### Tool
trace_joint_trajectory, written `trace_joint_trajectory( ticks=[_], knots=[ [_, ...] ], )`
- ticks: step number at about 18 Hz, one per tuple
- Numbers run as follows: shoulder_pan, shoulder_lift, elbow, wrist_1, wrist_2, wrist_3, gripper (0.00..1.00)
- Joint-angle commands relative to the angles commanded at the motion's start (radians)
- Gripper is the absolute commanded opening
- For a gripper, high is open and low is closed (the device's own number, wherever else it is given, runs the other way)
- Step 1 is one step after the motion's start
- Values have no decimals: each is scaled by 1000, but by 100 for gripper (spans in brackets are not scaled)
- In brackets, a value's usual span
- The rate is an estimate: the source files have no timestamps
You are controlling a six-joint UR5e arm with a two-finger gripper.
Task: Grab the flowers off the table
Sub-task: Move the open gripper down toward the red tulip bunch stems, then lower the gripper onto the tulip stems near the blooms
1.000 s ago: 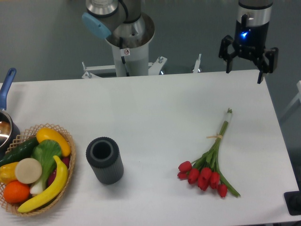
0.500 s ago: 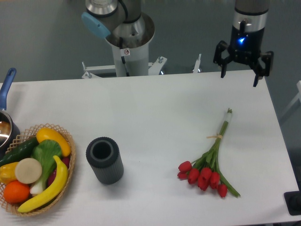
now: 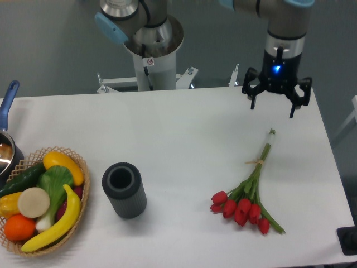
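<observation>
The flowers (image 3: 245, 195), a bunch of red tulips on thin green stems tied with a pale band, lie on the white table (image 3: 184, 134) at the right. Their heads point toward the front and the stem ends point back. My gripper (image 3: 272, 109) hangs open above the table's back right part, just behind the stem ends and apart from them. Nothing is between its fingers.
A dark ribbed cylinder (image 3: 124, 190) stands left of the flowers. A wicker basket (image 3: 42, 201) of fruit and vegetables sits at the front left, with a pot's blue handle (image 3: 6, 103) behind it. The arm's base (image 3: 150, 50) rises behind the table. A dark object (image 3: 348, 240) sits at the front right corner.
My gripper has moved left and down, from beyond the table's back right corner to over the table near the stem ends. The flowers have not moved.
</observation>
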Motion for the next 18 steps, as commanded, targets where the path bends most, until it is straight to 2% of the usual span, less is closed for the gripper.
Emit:
trace_joint_trajectory(
  ticks=[3,9,13,18],
  knots=[
    [-24,-58,0,40,0,-9,100],
    [-49,-155,5,49,3,0,100],
    [-49,-230,8,121,3,-5,100],
    [-55,-284,23,166,3,0,100]
  ],
)
